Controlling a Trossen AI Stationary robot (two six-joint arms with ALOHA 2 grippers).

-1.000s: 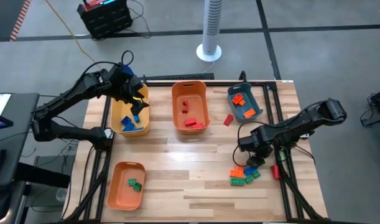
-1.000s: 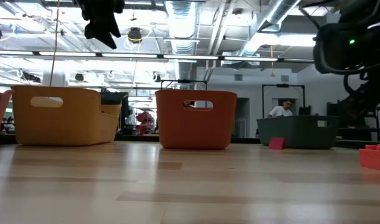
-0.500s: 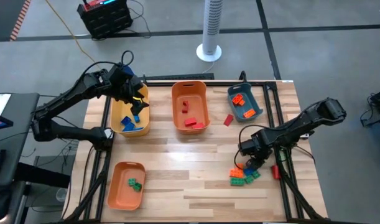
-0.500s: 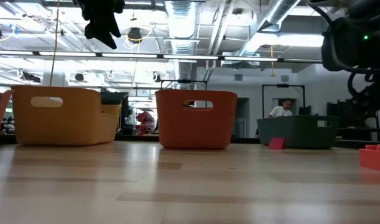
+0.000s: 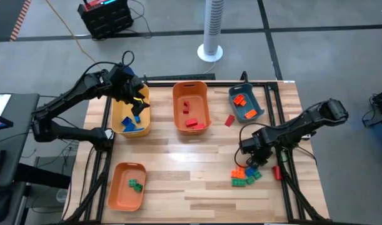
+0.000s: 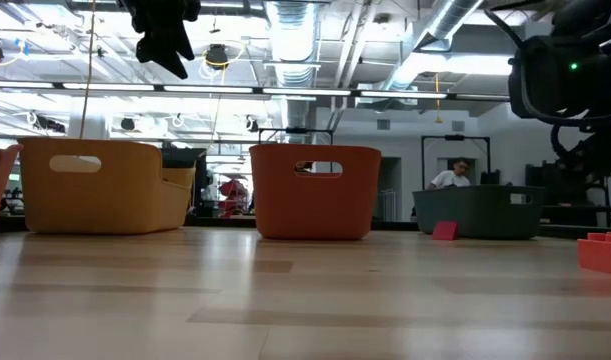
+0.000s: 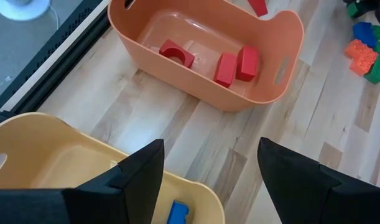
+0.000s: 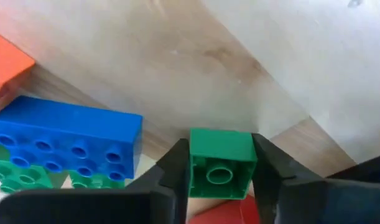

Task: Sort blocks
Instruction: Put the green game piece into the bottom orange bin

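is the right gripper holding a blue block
No, the right gripper is shut on a green block; the blue block lies beside it.

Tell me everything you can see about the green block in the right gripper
The green block is a small, square, glossy plastic brick, clamped between the right gripper's two dark fingers. Its hollow underside, with one round tube, faces the wrist camera. It hangs just above the wooden table, beside a blue block in the loose pile. Its studs are hidden.
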